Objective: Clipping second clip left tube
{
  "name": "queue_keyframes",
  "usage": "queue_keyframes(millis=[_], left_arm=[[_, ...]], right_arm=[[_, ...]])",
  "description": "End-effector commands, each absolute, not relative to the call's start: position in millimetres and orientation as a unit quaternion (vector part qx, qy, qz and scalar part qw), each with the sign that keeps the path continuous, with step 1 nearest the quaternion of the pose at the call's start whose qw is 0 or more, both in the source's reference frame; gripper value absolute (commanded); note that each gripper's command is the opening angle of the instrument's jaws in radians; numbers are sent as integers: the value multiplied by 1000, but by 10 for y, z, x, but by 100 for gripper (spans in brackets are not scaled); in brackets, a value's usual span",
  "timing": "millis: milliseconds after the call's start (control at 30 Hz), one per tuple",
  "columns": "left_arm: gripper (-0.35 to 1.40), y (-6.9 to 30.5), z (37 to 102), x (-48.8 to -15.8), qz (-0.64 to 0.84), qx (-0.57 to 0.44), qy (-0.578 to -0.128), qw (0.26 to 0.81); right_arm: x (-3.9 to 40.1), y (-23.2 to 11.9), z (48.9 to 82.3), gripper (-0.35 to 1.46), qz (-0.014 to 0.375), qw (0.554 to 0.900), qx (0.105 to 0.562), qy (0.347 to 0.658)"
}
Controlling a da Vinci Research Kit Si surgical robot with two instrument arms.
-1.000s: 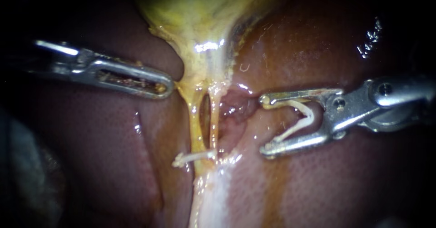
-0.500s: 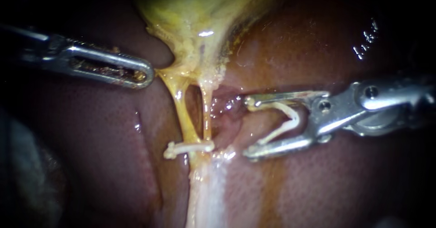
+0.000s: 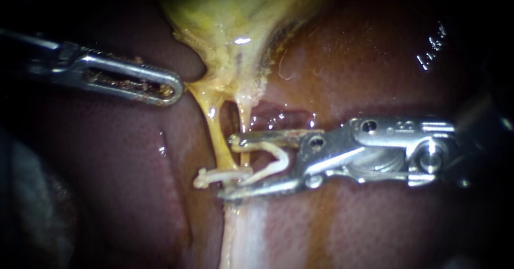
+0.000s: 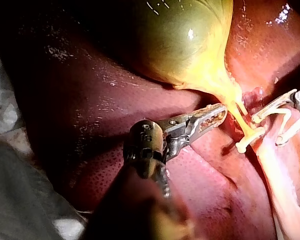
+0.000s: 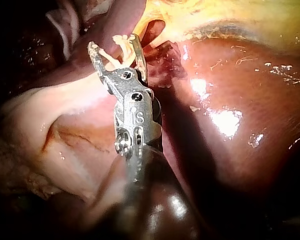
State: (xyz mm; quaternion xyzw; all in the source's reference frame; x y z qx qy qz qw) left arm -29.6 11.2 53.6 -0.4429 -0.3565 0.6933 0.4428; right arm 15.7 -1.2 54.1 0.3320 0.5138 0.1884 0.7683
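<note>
Though what it straddles is unclear, right instrument (image 3: 227, 168), hand wide holding clip (image 3: 274, 156) (left instrument (image 3: 176, 90) grips gallbladder (image 3: 235, 22)).

A close, bright light glints off the wet red-brown liver (image 3: 385, 231) that fills the backdrop, the edges of the scene sink into deep shadow, and past the liver's rim in the left wrist view lies a crumpled, pale grey cloth (image 4: 5, 111) with a darker grey fold beside it.
</note>
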Motion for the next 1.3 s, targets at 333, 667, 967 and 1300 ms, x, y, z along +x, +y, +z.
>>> queue_keyframes(millis=[333,667,967,1300], left_arm=[[-35,111,534,-298,693,-443,-356,444],[-35,111,534,-299,693,-443,-354,445],[-35,111,534,-301,693,-443,-355,444],[-35,111,534,-301,693,-443,-355,444]], right_arm=[[157,-16,583,50,202,764,354,500],[172,-22,610,50,194,763,369,494],[201,-21,607,50,192,743,384,513],[209,-21,566,50,198,706,404,546]])
